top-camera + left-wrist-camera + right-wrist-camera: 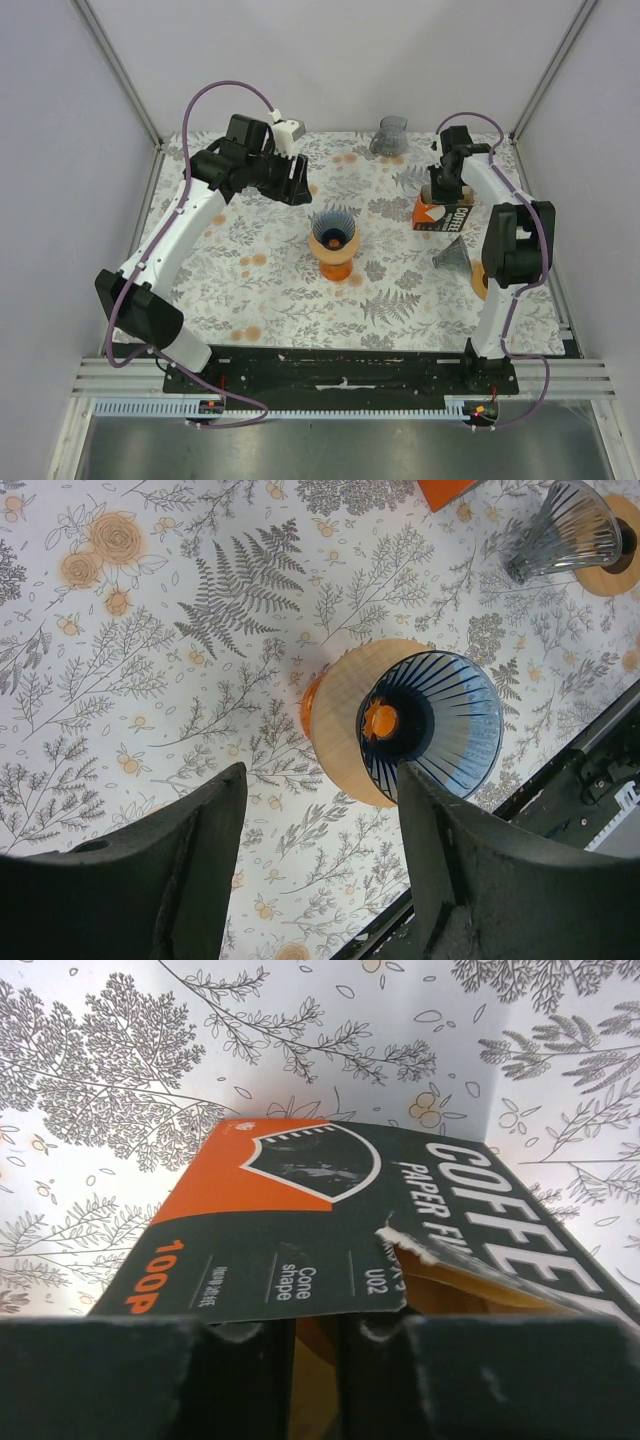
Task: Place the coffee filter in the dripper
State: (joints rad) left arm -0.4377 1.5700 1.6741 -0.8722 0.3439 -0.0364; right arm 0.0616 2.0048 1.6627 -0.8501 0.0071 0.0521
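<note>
I see the floral bench [280, 290] carrying an orange stand [336, 264] under the blue dripper [333, 230], a filter box [443, 213] right, a grey glass jug far back, and a glass cone [452, 260] beside a wooden ring [479, 281].

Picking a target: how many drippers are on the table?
2: blue dripper at centre; clear dripper at the right. Others may be hidden.
</note>
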